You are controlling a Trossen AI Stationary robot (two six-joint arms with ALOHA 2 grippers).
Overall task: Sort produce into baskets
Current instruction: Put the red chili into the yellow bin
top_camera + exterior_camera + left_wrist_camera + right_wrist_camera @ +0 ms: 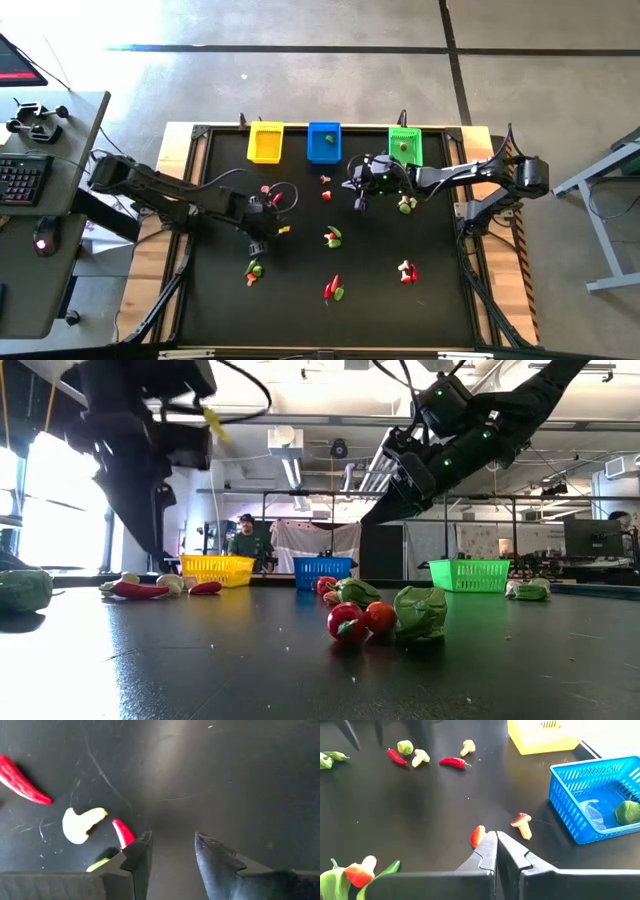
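Note:
Three baskets stand along the table's far edge: yellow (265,141), blue (324,141) and bright green (405,144). Small toy produce lies scattered over the black table top. My left gripper (172,842) is open and empty above the table's left middle (262,215), beside a white mushroom piece (80,824) and two red chillies (122,832). My right gripper (495,840) is shut and empty, up off the table before the blue basket (358,198). A red piece (477,836) and a mushroom (522,825) lie below it. A green piece (627,812) lies in the blue basket (590,795).
More produce lies toward the near edge: green and red pieces (253,270), a chilli with a green piece (333,289), a mushroom piece (406,270) and a cluster at the middle (333,237). A desk with a keyboard (20,180) stands left of the table. A person (243,540) sits far behind.

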